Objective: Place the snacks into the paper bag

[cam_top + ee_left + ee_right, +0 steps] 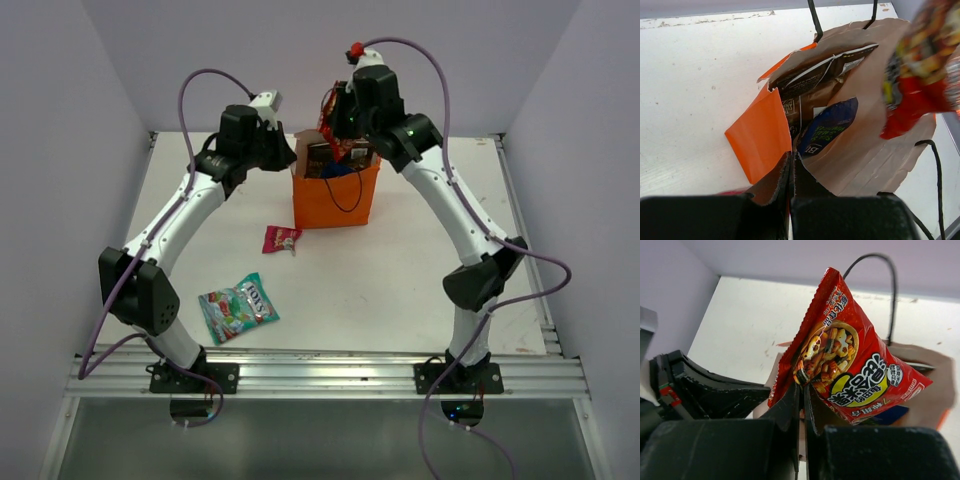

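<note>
From the top external view, the paper bag (315, 208) stands upright at the far middle of the table (420, 265). The left pincer (289, 154) is at its left rim, apparently to steady the bag and hold its mouth wide. The right pincer (345, 130) hangs over the opening with the red-orange packet (354, 151) at the mouth, so the drop looks close. The dark brown packet (318, 158) pokes out of the top of the bag. The small pink-red packet (282, 238) and the teal-green packet (237, 307) lie flat on the table nearer the arms, both waiting to be packed.

In the left wrist view, the left pincer (791, 197) is clenched on the torn edge of the bag (760, 135). An orange flap folds outward and the brown inside shows. The dark brown packet (810, 95) stands inside, with the blue packet (830, 125) leaning just in front of it. The red-orange packet (920, 85) hangs blurred over the right side of the mouth.

In the right wrist view, the right pincer (802, 402) is shut on the lower edge of the red-orange packet (850, 357). The packet is a glossy, crinkled foil with a bowl of mixed snacks printed on it and a yellow patch of lettering. It is held tilted above the bag (932, 390), and a corner of the blue packet (890, 415) shows below.
</note>
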{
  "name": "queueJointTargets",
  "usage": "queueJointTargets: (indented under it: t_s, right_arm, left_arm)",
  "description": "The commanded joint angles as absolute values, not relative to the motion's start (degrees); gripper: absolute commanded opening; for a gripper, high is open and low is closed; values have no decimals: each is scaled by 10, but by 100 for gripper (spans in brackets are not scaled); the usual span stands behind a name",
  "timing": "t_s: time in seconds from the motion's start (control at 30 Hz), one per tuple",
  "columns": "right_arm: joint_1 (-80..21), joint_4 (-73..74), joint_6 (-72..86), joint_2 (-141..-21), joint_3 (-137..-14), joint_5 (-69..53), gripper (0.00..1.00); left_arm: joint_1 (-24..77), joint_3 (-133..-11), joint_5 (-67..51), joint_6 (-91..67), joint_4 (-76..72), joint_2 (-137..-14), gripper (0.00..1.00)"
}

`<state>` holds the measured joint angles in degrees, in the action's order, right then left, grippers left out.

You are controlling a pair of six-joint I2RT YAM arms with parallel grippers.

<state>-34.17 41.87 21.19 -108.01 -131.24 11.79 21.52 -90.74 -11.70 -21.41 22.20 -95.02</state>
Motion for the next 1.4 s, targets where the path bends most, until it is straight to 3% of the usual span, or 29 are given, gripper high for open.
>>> queueJointTargets:
  t_s: [0.0, 0.1, 0.17, 0.2, 0.23, 0.3, 0.53, 0.67, 0.83, 0.97, 1.37]
  right_arm:
    - [-343, 353, 258, -1087, -1304, 33, 0]
    - [-344, 349, 270, -1083, -1273, 19, 0]
    - [-344, 350, 272, -1070, -1249, 18, 16]
    - [-344, 351, 269, -1065, -1244, 14, 30]
    - [-344, 352, 265, -1061, -1238, 8, 50]
    - [-346, 372, 246, -1059, -1246, 7, 56]
    - [-423, 469, 102, -1033, -1313, -30, 60]
    - [-462, 519, 68, -995, -1197, -108, 61]
    - [-509, 489, 89, -973, -1017, -146, 62]
    - [-533, 490, 93, -1015, -1005, -134, 62]
    - [-614, 297, 107, -1153, -963, -141, 63]
  left_arm:
    - [214, -907, -114, -198, 211, -920, 0]
    - [214, -908, -113, -198, 210, -919, 0]
    - [213, -908, -113, -199, 210, -920, 0]
    - [213, -908, -113, -198, 210, -920, 0]
    - [213, -908, -115, -199, 209, -921, 0]
    - [213, -909, -117, -202, 207, -924, 0]
    - [214, -911, -119, -204, 206, -929, 0]
    - [213, -912, -119, -204, 207, -933, 0]
    - [214, -912, -118, -205, 210, -934, 0]
    - [213, -906, -115, -204, 214, -931, 0]
    - [213, -902, -99, -201, 229, -913, 0]
